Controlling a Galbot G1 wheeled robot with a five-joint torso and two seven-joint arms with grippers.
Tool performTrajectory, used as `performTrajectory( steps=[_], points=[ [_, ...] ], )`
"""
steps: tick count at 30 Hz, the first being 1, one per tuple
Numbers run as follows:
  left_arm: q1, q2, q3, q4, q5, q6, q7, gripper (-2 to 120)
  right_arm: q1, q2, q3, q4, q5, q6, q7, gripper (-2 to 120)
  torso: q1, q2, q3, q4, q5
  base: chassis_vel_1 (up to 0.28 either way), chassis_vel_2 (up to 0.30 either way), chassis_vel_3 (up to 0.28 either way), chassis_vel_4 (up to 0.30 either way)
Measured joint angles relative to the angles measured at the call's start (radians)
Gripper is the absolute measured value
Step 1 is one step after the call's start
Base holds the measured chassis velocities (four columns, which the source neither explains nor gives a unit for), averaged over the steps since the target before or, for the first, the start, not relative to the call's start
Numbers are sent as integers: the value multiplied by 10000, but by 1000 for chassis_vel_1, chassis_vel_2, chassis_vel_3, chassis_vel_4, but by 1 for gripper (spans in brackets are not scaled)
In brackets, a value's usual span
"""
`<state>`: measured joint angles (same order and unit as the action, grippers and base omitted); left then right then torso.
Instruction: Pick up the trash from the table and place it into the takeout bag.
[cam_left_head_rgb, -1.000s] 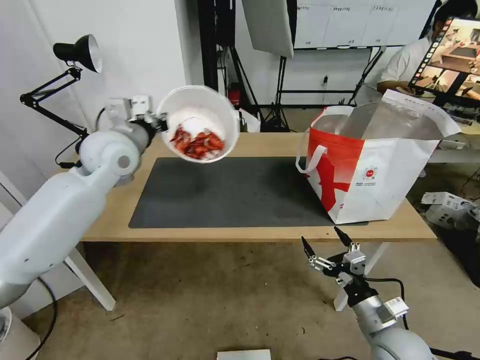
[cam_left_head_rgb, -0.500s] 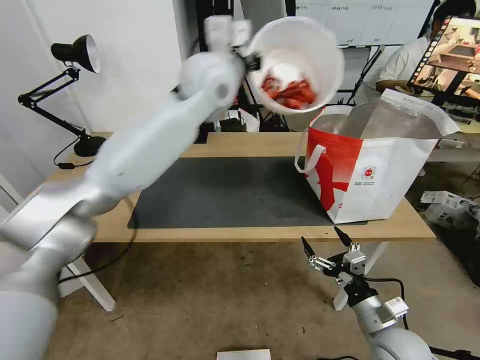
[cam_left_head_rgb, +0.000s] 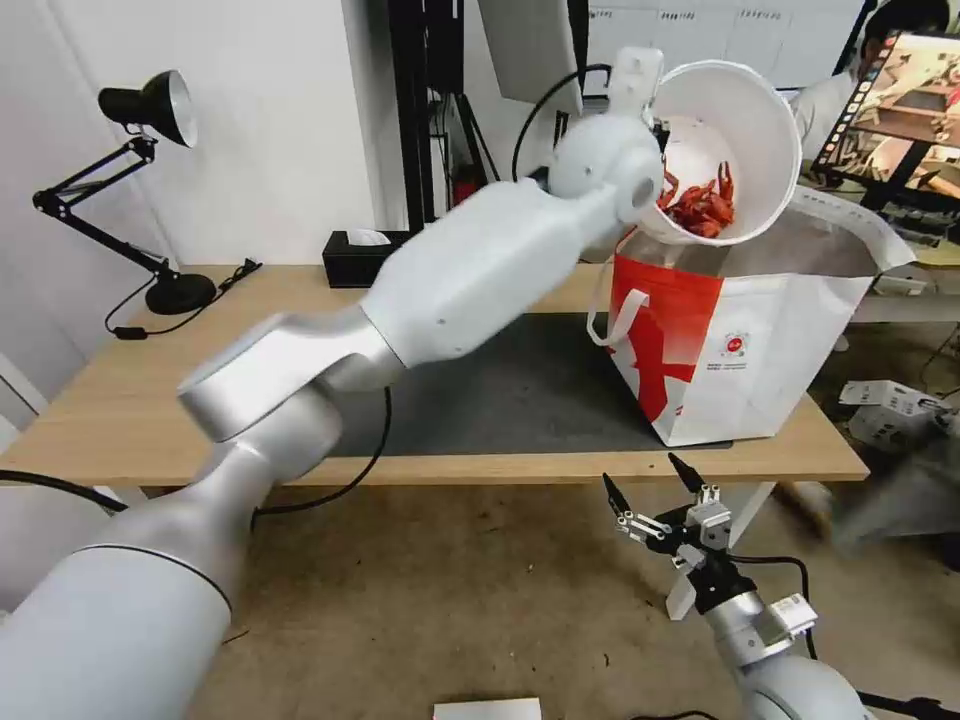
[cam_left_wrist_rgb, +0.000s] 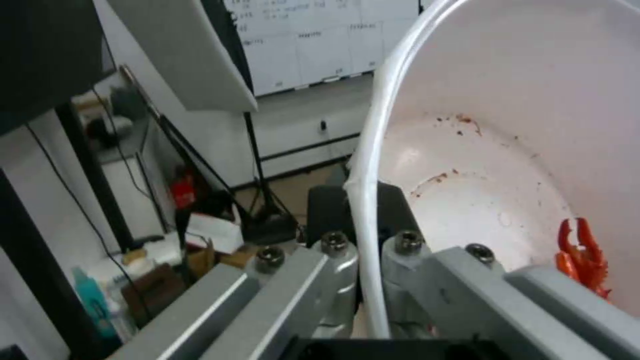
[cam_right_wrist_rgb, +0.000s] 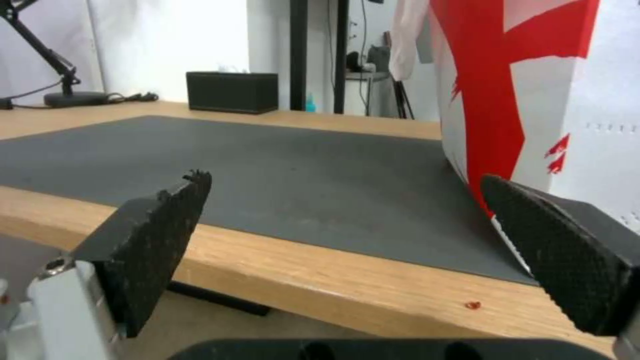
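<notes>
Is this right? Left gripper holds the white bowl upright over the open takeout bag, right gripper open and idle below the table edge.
Not quite: the white bowl is tilted steeply toward the camera, not upright; the head view shows it. The rest stands: the left gripper clamps its rim over the open takeout bag, and the right gripper sits open below the table edge.

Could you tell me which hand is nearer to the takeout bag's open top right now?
The left. The left hand holds the bowl by its rim just above the bag opening. The right hand hangs open below the table edge, in front of the bag's base.
</notes>
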<state>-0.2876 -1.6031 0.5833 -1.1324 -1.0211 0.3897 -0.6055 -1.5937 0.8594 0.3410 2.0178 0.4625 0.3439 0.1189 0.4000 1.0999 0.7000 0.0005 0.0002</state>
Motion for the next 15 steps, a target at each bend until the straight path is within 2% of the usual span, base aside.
performTrajectory(
  steps=[3, 8, 12, 15],
  points=[
    [200, 61, 352, -120, 542, -381, 215, 0, 1, 1, 0, 0, 0, 0, 0, 100, 0, 0, 0, -5, 0, 0, 0, 0, 0],
    [321, 105, 623, -359, 601, -521, 662, 0, 0, 0, 0, 0, 0, 0, -1, 100, 0, 0, 0, -4, -1, 0, 0, 0, 0],
    [296, 93, 634, -497, -117, -138, 972, 0, 0, 0, 0, 0, 0, 0, 0, 100, 0, 0, -1, -5, -1, 0, 0, 0, 0],
    [214, 81, 744, -409, -1056, 380, 1375, 0, 0, 0, 0, 0, 0, -1, -1, 100, 0, 0, -1, -6, -1, 0, 0, 0, 0]
  ],
)
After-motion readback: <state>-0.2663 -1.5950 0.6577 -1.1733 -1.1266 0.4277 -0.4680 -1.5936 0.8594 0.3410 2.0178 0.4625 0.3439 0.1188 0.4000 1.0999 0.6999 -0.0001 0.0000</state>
